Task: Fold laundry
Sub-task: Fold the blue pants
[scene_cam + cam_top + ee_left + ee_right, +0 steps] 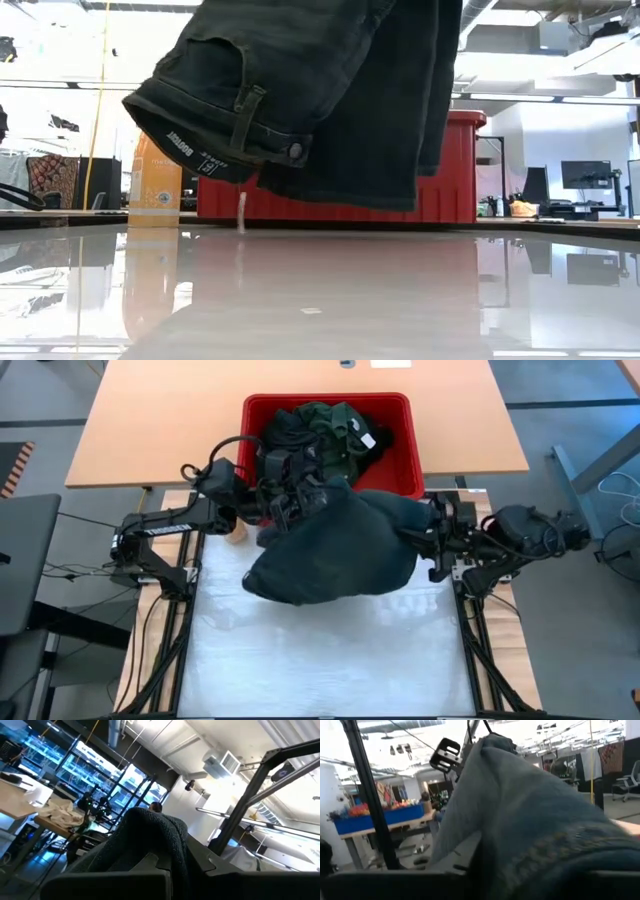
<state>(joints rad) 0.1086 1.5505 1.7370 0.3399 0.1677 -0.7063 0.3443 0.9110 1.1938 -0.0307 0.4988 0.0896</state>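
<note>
High view showed a dark pair of trousers [330, 550] slung between both arms, hanging over the white counter [330, 660] just in front of the red basket [405, 470]. Left tool [285, 510] sat at about ten o'clock of the bundle, clenched tight on the cloth; its wrist camera showed dark fabric [150, 840] pinched between the closed fingers. Right tool [432, 540] was at three o'clock, buried in the garment's edge, and whether it gripped or had let go, I couldn't tell; its wrist view was filled by draped cloth [530, 820]. Low view caught the waistband [225, 125] with belt loop, button and label dangling clear of the counter, the basket behind. More dark and green garments [325, 430] lay heaped in the basket, at twelve o'clock from the trousers.
</note>
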